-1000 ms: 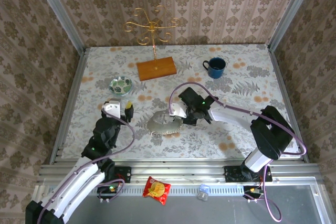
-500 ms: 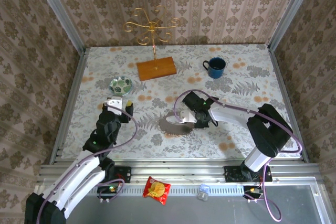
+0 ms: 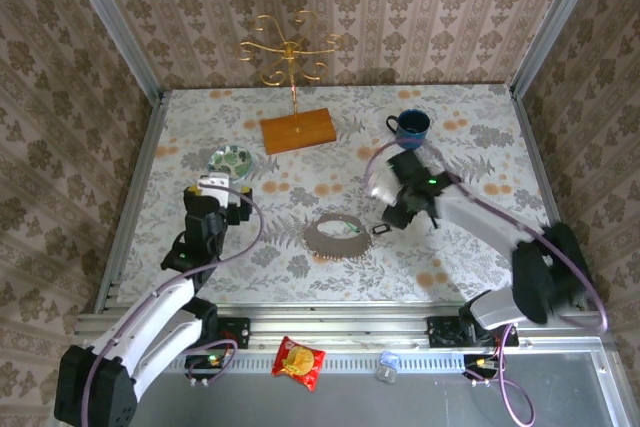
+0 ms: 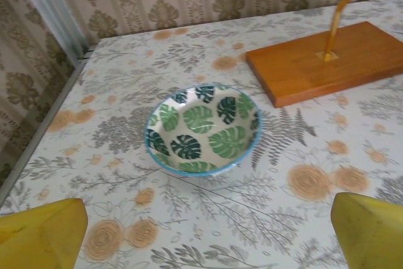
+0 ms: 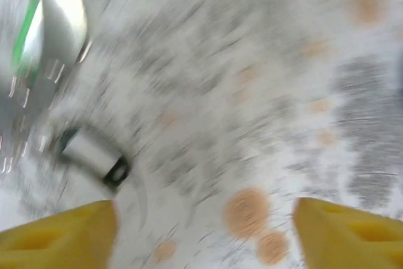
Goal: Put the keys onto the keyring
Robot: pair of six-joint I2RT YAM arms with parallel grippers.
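Observation:
The keyring [image 3: 335,235], a wide grey-beige hoop, lies flat at the table's middle. A green-headed key [image 3: 350,230] rests at its right side. The small black key [image 3: 383,230] lies on the table just right of the hoop. My right gripper [image 3: 402,215] hovers open above and right of the black key, holding nothing. In the blurred right wrist view the hoop [image 5: 56,11] sits at top left, the black key [image 5: 115,171] lower left, and the right gripper [image 5: 204,231] gapes over bare cloth. My left gripper [image 4: 204,237] is open and empty, facing the bowl.
A green leaf-patterned bowl [image 4: 203,129] stands just beyond the left gripper. A wooden base [image 3: 298,131] with a gold stand [image 3: 290,52] sits at the back, and a blue mug [image 3: 410,127] at back right. Metal rails edge the table.
The right gripper has let go of the hoop and swung back to the right; the hoop now lies flat. The left gripper has crept a little toward the bowl.

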